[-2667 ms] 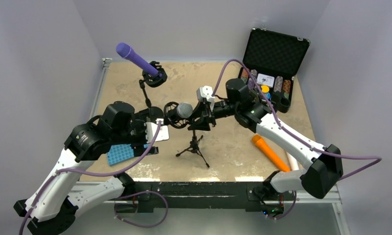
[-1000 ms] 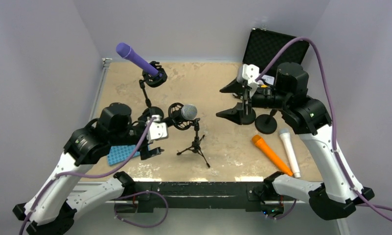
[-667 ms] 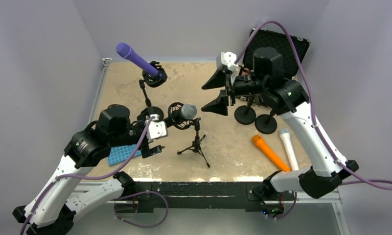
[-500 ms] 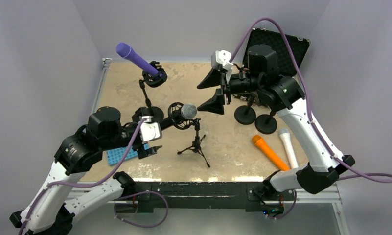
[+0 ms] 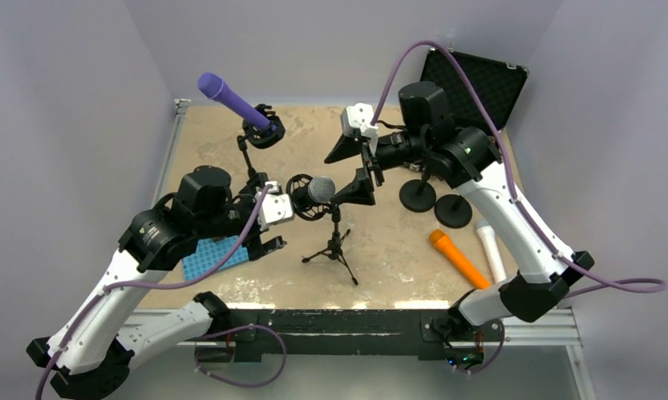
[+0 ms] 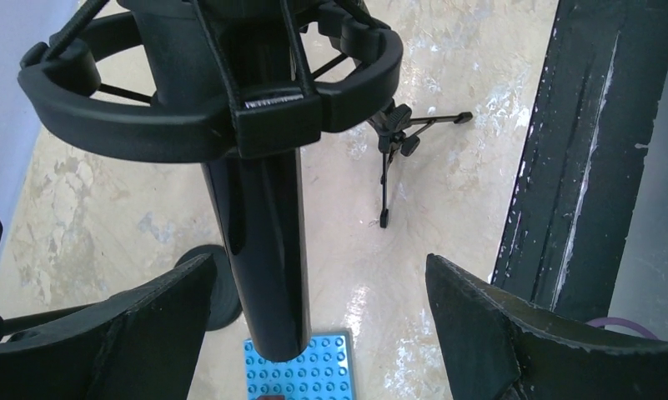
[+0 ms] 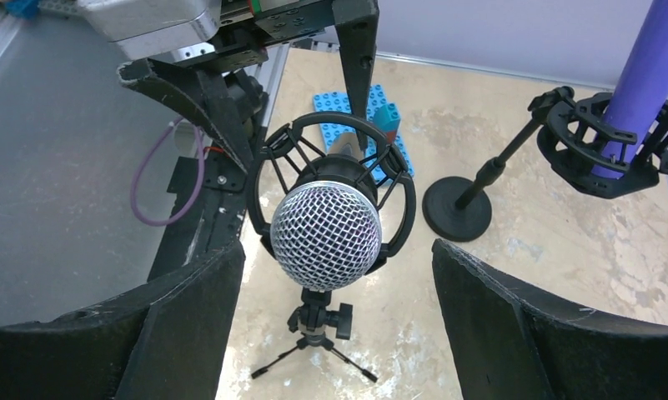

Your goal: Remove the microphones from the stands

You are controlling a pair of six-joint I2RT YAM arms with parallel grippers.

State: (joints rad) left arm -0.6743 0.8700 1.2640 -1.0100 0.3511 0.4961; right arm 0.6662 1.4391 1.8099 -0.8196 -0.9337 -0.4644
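Round mic (image 7: 326, 235): shock mount (image 7: 256, 187); purple mic (image 7: 647, 58) nearby.

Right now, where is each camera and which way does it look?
Top: high behind the robot, looking down on the table; left arm and right arm show.
Left wrist: on the left gripper, facing the microphone handle in its stand; open jaws show.
Right wrist: on the right gripper, facing the microphone's head; open jaws show.
Shared: both wrist views catch microphone, stand, blue plate.
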